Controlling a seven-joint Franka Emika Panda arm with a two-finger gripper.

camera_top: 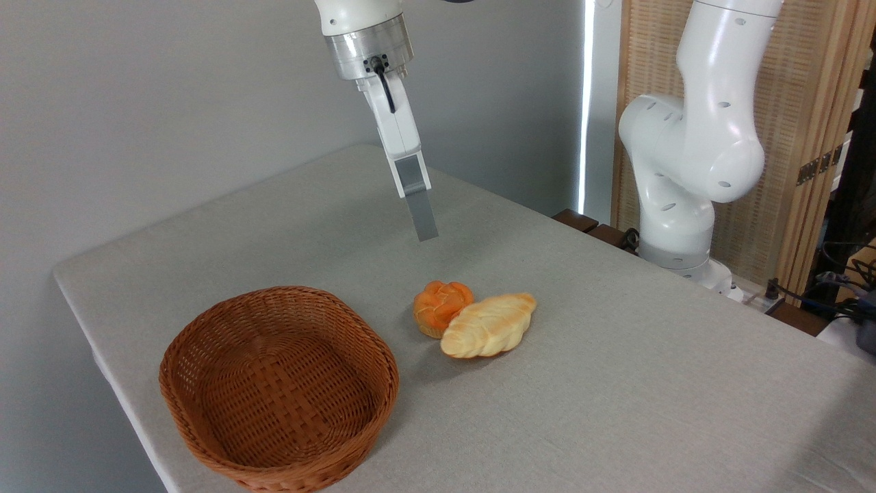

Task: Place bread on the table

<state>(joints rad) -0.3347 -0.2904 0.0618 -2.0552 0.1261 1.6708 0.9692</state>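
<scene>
On the table: the braided loaf (488, 326) lies flat on the light grey cloth of the table (616, 383), right of centre, free of any grip.
Loaf: long, pale yellow with a golden-brown crust, tapered ends, set on a slant with its right end farther back.
Neighbour: a small round orange knotted bun (442, 307) sits just behind the loaf's left end, touching it or very nearly so.
Basket: a brown woven wicker basket (205, 383) stands at the front left, apart from both breads, with nothing in it.
Gripper (426, 229): hangs in the air above and behind the breads, well clear of them, holding nothing; the fingers (419, 198) appear edge-on as one grey blade, so whether they are parted or together cannot be told.
Arm: its white base and lower joints (691, 150) rise at the table's far right edge.
</scene>
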